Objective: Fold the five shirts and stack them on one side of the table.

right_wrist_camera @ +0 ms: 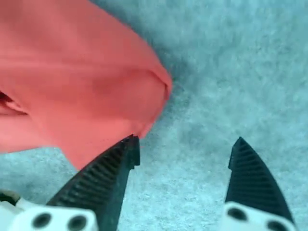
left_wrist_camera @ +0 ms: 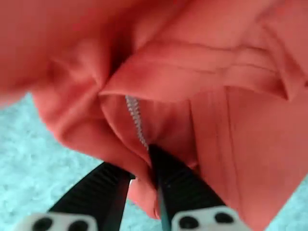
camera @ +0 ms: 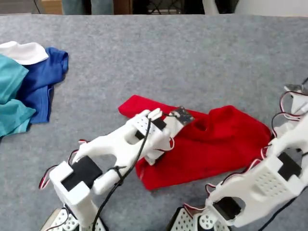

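A red shirt (camera: 207, 144) lies crumpled on the grey table (camera: 192, 57), right of centre in the high view. My left gripper (left_wrist_camera: 142, 166) is shut on a fold of the red shirt (left_wrist_camera: 202, 96) near its collar seam, and the cloth bunches up around the black fingers (left_wrist_camera: 173, 183). In the high view the left arm (camera: 125, 144) reaches from the front left onto the shirt's left half. My right gripper (right_wrist_camera: 185, 142) is open just above the table, beside the red shirt's (right_wrist_camera: 72, 86) rounded edge, with nothing between its fingers.
At the far left lies a loose pile of a blue shirt (camera: 45, 82), a teal shirt (camera: 9, 96) and a white shirt (camera: 24, 52). The right arm (camera: 269, 183) stands at the front right corner. Bare grey table stretches across the back.
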Tool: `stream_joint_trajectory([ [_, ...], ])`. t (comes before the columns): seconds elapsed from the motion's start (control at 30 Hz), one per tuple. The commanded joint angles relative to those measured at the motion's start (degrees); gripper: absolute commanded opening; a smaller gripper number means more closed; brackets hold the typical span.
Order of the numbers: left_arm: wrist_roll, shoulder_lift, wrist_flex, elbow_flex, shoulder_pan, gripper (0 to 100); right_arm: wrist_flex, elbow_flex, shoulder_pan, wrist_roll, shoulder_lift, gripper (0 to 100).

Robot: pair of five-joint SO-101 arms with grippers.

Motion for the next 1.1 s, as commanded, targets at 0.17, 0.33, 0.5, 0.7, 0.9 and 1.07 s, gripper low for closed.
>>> stream_joint_trajectory([
  [0.17,-9.49,-18.20,8.09,-1.19,-14.55,3,0.88,-8.31,-10.37,-4.40,-4.00,28.7],
  [0.33,-15.21,-29.71,10.37,-0.84,-33.36,3,1.41,-11.65,-16.53,-8.26,-4.00,7.5],
  [0.5,-19.52,-36.40,9.93,-1.19,-50.86,3,3.43,-13.67,-26.55,-11.96,-4.00,7.0],
  [0.7,-23.91,-37.45,10.20,2.68,-55.08,3,6.86,-18.51,-47.03,-17.23,-3.65,7.4],
  [0.9,-22.42,-37.98,15.82,6.55,-57.36,23,5.01,-19.65,-69.80,-17.85,0.75,16.6],
  [1.07,-19.69,-38.07,16.18,5.67,-67.47,24,2.11,-20.00,-79.21,-18.11,8.40,28.8],
])
